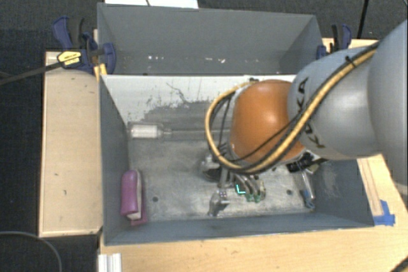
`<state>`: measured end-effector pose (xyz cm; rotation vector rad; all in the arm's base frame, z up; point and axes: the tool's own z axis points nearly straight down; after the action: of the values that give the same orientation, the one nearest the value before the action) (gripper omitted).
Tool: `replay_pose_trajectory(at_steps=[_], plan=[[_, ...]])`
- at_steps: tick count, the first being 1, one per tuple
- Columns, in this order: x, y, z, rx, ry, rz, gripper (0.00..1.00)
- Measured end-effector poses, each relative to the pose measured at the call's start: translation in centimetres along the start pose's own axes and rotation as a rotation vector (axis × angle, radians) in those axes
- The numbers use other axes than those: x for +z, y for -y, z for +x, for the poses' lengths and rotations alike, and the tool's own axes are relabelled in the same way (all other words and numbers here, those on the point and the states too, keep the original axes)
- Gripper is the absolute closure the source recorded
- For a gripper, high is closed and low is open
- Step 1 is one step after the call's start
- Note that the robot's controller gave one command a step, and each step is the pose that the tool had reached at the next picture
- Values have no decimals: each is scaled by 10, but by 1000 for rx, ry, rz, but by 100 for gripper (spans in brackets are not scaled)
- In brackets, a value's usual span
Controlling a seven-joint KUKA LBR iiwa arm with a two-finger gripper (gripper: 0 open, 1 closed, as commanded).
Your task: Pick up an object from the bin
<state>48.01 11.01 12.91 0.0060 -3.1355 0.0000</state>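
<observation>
– Claw [224,195] first: where does it stand?
– Low inside the grey metal bin [113,150], at the lower middle of the frame, close to the front wall. The arm [357,105] comes in from the right. Its orange cover [264,118], with black and yellow cables around it, hangs just above the claw.
– Is it open or closed? Does it have hold of something?
– I cannot tell. The cover and the cables hide most of it, so I also cannot say what it has hold of, if anything.
– Which thing is nearest to it?
– A small green object [255,195] on the bin floor, just to the right of the claw. I cannot tell whether the two touch.
– And the other things?
– A purple oblong object [131,193] lies at the lower left along the left wall, well apart from the claw. A whitish cylinder [145,132] lies higher on the left. A thin blue object [307,193] lies at the lower right, below the arm.
</observation>
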Motion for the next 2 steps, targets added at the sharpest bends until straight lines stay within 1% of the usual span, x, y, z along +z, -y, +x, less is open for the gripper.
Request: replay_pose_trajectory(at_steps=[1,2], plan=[[57,89,-57,-5,15,-2,0],[27,74,-68,95,12,-2,0]])
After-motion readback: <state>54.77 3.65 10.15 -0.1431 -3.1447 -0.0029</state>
